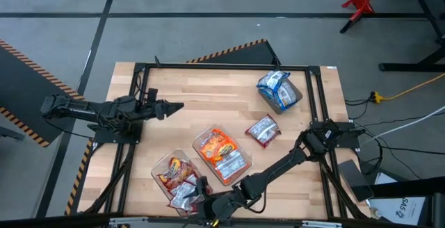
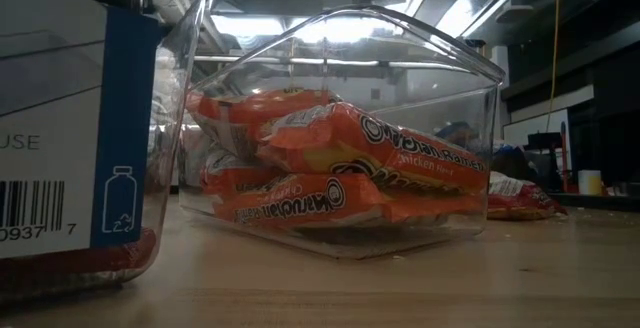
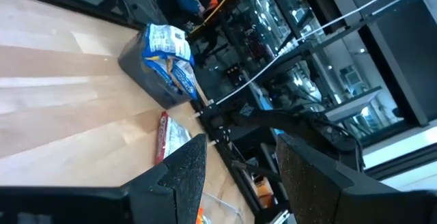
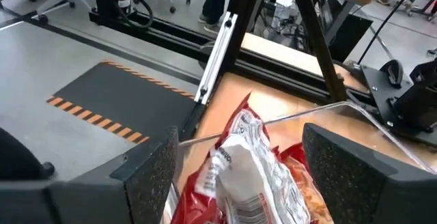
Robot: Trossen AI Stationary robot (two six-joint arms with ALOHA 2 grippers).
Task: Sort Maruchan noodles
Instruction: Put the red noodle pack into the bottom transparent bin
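Nearly done with the sorting, the right gripper [image 1: 198,201] hangs over the near-left clear tub [image 1: 161,165] at the table's front edge, its fingers spread wide, with a red Maruchan packet [image 4: 239,162] that lies in the tub below and beyond them without visibly touching either pad. Judging by the gap, the packet is either just let go or about to be pinched; it sits where the other red ones lie, so colour appears to be the sorting rule. About three red packets show in that tub, though the arm covers part of it. The middle clear tub [image 1: 240,172] holds the orange packets [image 2: 330,168], at least four of them stacked flat, as the low view shows through its wall. The dark grey tub [image 1: 286,104] at the far right holds the blue packets [image 1: 274,83], two or three, heaped above its rim. One red packet [image 1: 263,131] lies loose on the wooden table [image 1: 208,96], between the orange tub and the grey one, and looks to be the last piece left to place. The left gripper [image 1: 170,107] waits over the table's left side, well apart from every tub, fingers parted and holding nothing. Three tubs, one per colour.
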